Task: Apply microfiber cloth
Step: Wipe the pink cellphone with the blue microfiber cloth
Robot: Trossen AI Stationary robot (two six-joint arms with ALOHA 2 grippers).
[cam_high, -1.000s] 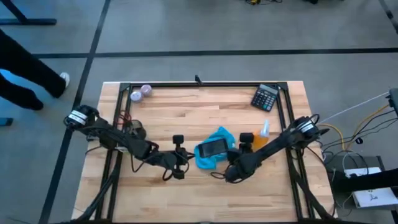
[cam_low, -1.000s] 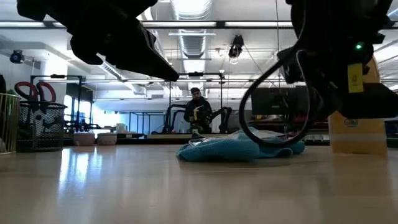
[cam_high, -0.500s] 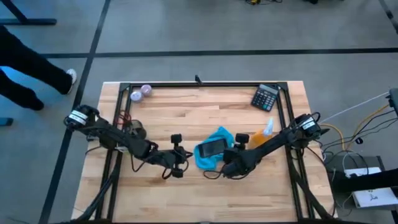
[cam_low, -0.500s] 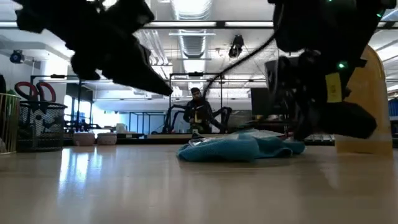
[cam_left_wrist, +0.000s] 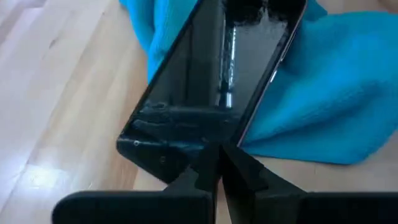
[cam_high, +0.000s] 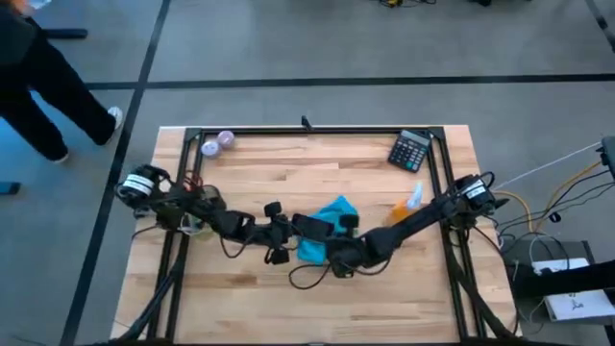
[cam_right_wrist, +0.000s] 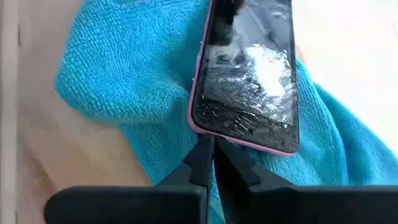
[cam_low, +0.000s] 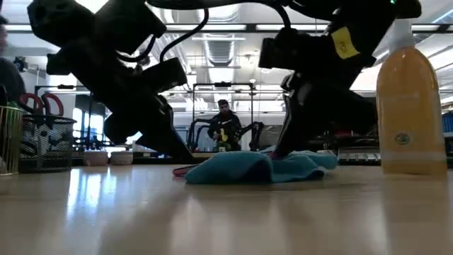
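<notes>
You have the microfiber cloth (cam_high: 332, 229) lying crumpled near the middle of the surface (cam_high: 317, 168), with the phone (cam_right_wrist: 247, 74) resting on top of it. The cloth is soft, light and limp, so it will fold and drag easily; I think it is best to take it at a free edge or a raised fold, away from the phone. The phone glass looks cracked in the right wrist view, so it is fragile and you should press gently.

The cloth has no clear long axis. The phone's long axis runs roughly left to right, a little tilted.

The left end effector (cam_left_wrist: 214, 171) has its fingers pressed together, just at the phone's near corner. The right end effector (cam_right_wrist: 208, 163) is also clenched, at the other end of the phone, over the cloth. Neither seems to grasp anything.

The orange spray bottle (cam_low: 410, 106) stands to the right, near the cloth.
</notes>
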